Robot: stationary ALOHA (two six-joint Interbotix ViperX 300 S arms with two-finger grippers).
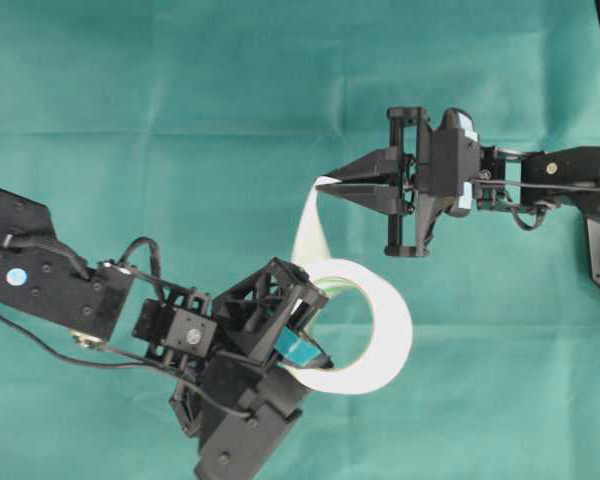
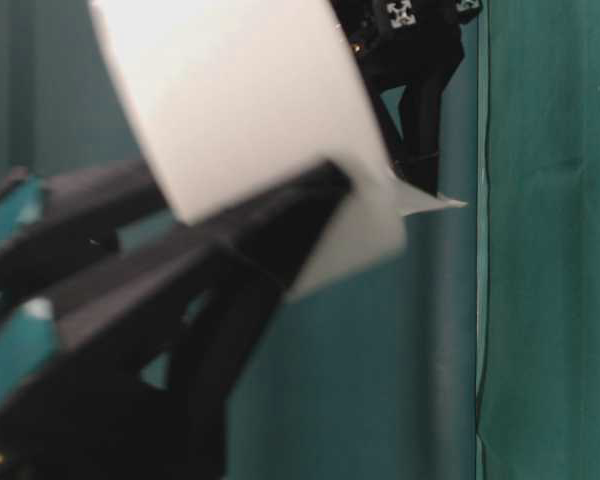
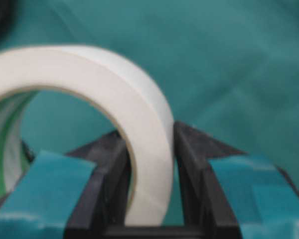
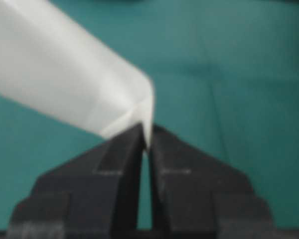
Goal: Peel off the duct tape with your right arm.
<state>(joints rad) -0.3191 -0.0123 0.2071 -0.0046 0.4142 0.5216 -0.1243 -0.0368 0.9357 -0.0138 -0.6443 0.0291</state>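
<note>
Duct tape [image 1: 375,330]: white roll, green-streaked core, peeled strip.

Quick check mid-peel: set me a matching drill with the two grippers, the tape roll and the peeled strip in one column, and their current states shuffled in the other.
Things:
1. left gripper
2. right gripper
3. duct tape roll
4. peeled strip

States:
A. stretched between roll and a gripper
B. shut on the strip's end
C. clamped across its wall by teal-padded fingers
D. shut on the roll's wall

Pairs: 1-D, 2-B, 3-C, 4-A
</note>
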